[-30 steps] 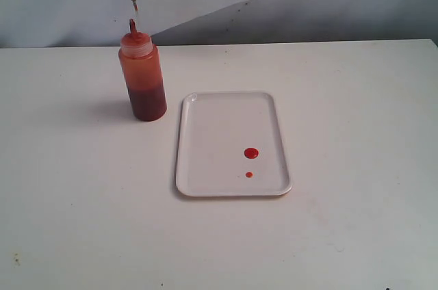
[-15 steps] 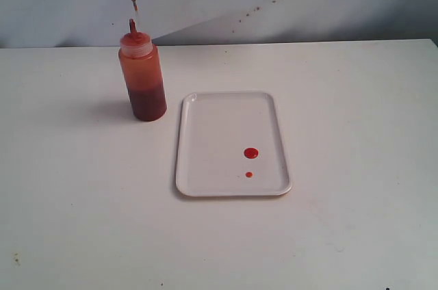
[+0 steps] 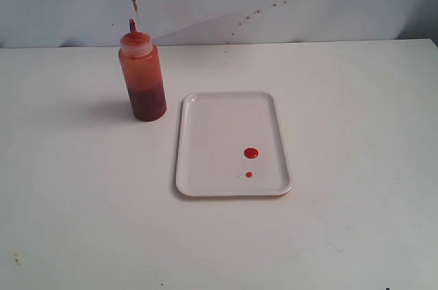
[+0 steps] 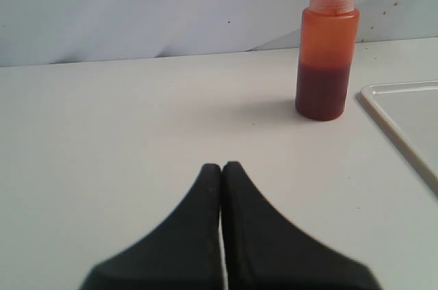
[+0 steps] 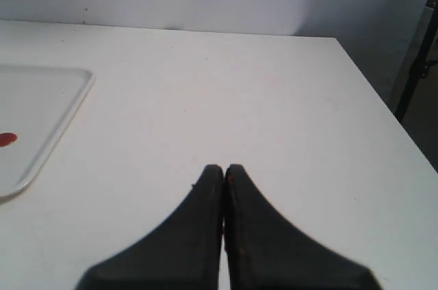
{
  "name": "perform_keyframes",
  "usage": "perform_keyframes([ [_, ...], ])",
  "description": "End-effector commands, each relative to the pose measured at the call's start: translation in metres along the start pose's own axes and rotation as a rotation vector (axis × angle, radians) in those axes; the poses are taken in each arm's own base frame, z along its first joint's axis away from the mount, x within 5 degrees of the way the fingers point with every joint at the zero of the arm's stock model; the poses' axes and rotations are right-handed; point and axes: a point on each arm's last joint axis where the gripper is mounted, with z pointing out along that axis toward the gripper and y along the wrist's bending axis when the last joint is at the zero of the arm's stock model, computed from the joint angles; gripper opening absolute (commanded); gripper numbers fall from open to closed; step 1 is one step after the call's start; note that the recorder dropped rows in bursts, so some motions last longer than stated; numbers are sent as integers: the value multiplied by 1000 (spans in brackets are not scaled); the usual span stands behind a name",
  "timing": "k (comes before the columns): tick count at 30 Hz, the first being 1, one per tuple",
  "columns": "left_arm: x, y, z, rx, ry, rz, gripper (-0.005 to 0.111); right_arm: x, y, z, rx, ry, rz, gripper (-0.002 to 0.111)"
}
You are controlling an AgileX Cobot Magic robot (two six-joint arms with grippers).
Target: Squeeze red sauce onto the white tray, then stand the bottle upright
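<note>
Upright and untouched

The bottle (image 3: 142, 81) is seen standing upright on the tabletop (image 3: 356, 133), just left of the far left corner of the white tray (image 3: 205, 133) and apart from it. Two round drops of red sauce (image 3: 251, 153) are seen on the tray's near right part, the smaller one nearer. The left claw (image 4: 221, 167) is pressed together with nothing held, well apart from the bottle. The right claw (image 5: 224, 168) is likewise closed and empty, right of the tray

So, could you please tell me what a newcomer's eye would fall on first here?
The orange-red bottle stands upright on the table, beside the far left corner of the white tray. Two glossy drops of red sauce lie on the tray, toward its near right corner.
</note>
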Motion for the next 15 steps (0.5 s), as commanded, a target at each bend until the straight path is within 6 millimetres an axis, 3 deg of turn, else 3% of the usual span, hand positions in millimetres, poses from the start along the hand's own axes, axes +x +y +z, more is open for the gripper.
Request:
perform_keyframes([
  [1,1,-1,0,7,-5,-3,0,1,0,0,7,-2,41,0],
  [15,1,-1,0,7,-5,-3,0,1,-1,0,9,-2,10,0],
])
